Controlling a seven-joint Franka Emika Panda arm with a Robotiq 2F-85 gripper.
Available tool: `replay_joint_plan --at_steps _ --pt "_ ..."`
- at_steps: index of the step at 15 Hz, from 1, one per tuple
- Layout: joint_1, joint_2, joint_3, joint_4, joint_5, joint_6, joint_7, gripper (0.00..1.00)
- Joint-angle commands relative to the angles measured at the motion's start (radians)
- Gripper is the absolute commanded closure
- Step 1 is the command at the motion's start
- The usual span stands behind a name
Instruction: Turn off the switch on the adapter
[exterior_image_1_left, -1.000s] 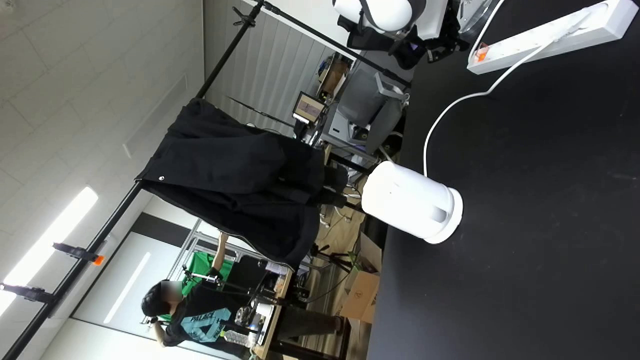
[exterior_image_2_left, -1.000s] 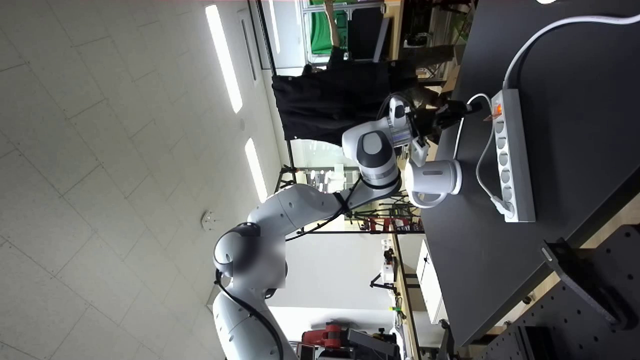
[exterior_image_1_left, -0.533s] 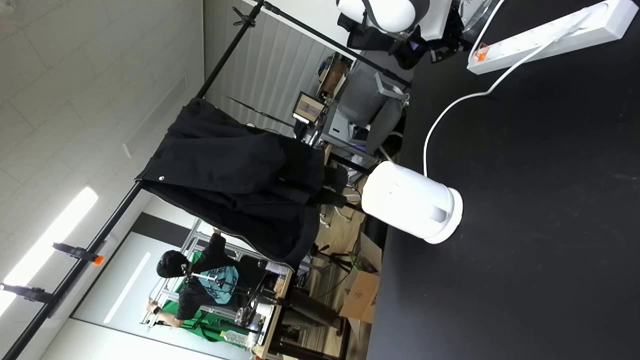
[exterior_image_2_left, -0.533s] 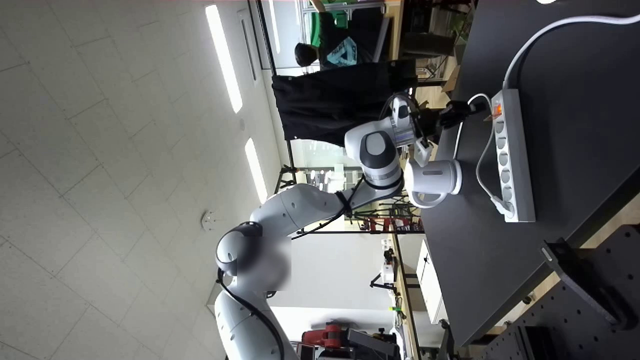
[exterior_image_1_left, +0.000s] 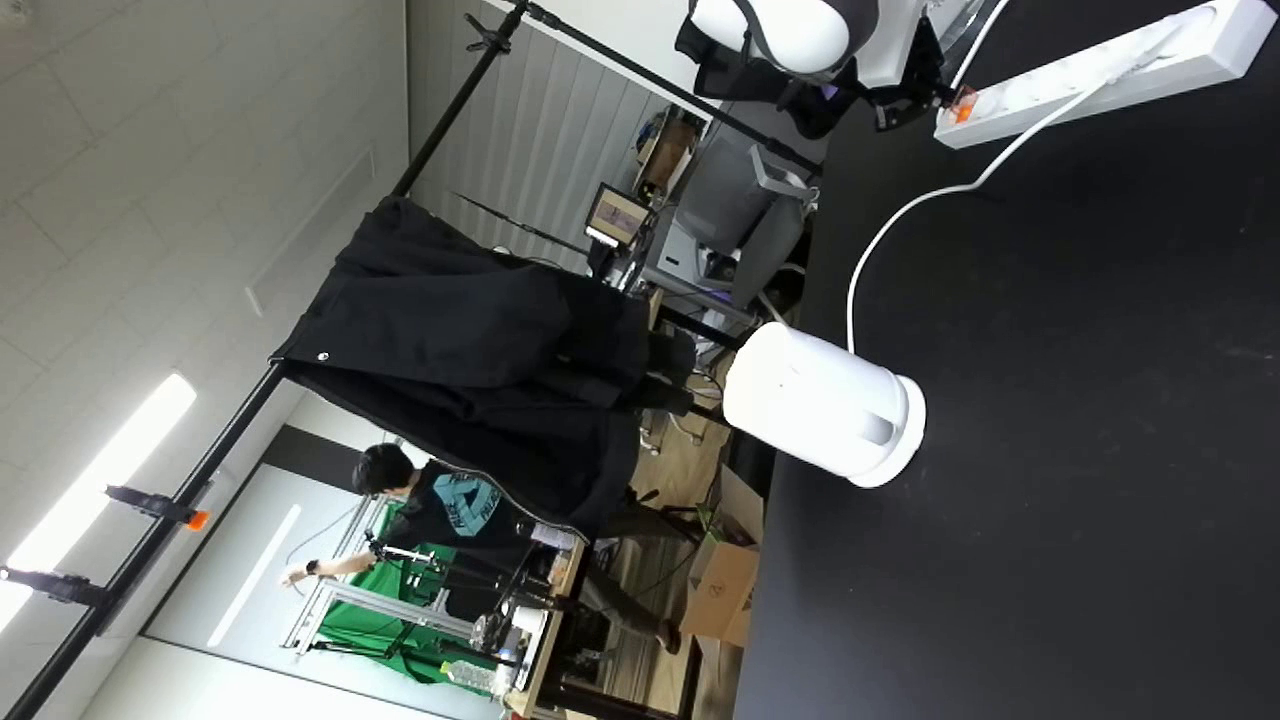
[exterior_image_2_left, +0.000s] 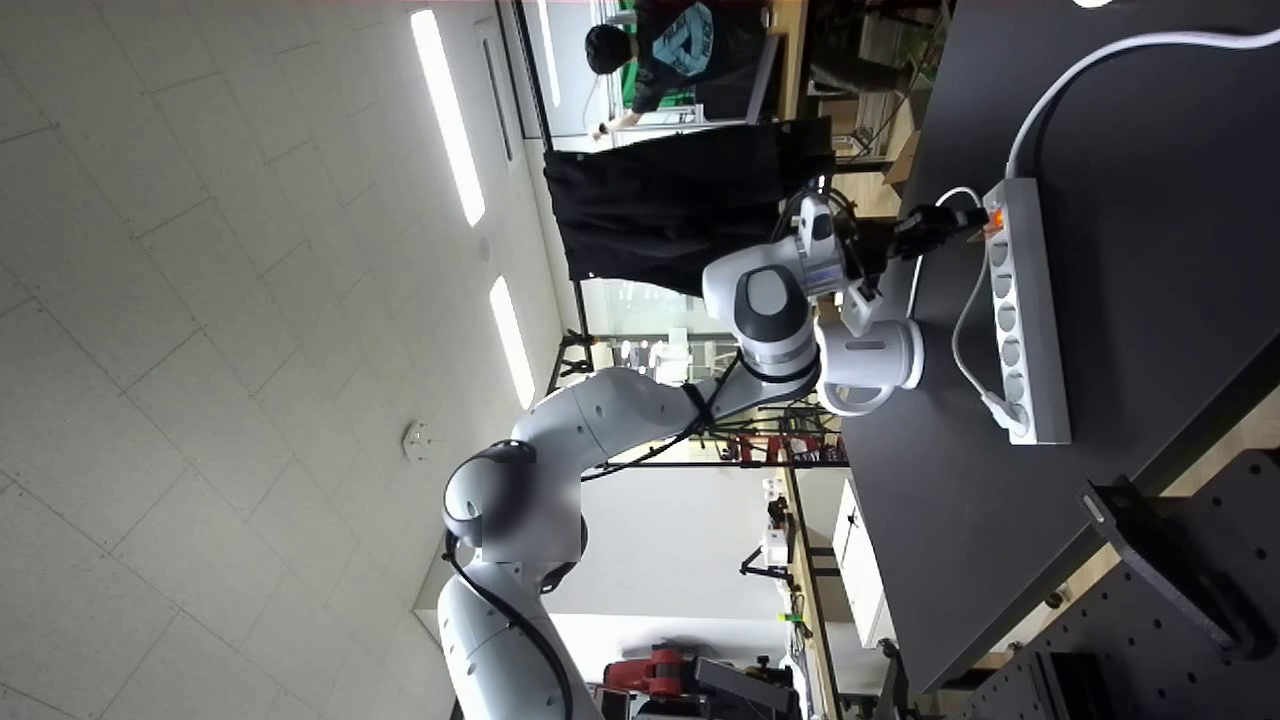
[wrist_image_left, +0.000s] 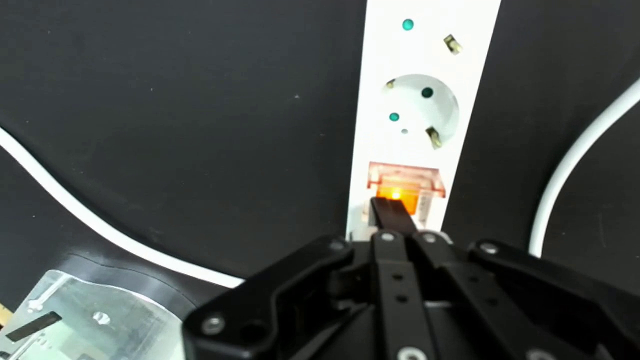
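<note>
The adapter is a long white power strip on the dark table, in both exterior views (exterior_image_1_left: 1050, 90) (exterior_image_2_left: 1045, 320) and in the wrist view (wrist_image_left: 380, 55). Its orange switch (wrist_image_left: 407, 197) glows under a clear reddish cover in the wrist view; it also shows in both exterior views (exterior_image_1_left: 964, 108) (exterior_image_2_left: 995, 220). My gripper (wrist_image_left: 387, 200) is shut with nothing between the fingers. Its tips overlap the near part of the switch in the wrist view and hide part of it. In an exterior view the gripper (exterior_image_2_left: 982, 216) is right at the switch end; I cannot tell whether it touches.
A white kettle (exterior_image_1_left: 820, 400) (exterior_image_2_left: 865, 355) stands near the table edge, its thin cord (exterior_image_2_left: 965, 330) plugged into the strip's far end. A thick white cord (exterior_image_2_left: 1130, 45) leaves the switch end. A clear plastic piece (wrist_image_left: 110, 320) lies beside the strip.
My shut gripper has moved closer to the strip, and its tips now come up to the switch. The strip and kettle have not moved. A person in the background has shifted.
</note>
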Motion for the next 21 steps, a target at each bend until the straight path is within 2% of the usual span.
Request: replay_joint_plan --at_steps 1,4,13,18,21 --pt "0.011 0.026 -0.008 0.019 0.034 0.03 -0.002 1.0" --pt "0.01 0.039 -0.003 0.022 0.051 0.063 -0.008 1.0" --pt "-0.005 0.075 0.008 0.056 0.088 0.056 -0.015 1.0" --pt "-0.078 0.091 0.068 0.081 0.127 0.069 -0.061 1.0" --pt "-0.174 0.1 0.15 0.109 0.159 0.057 -0.124 1.0"
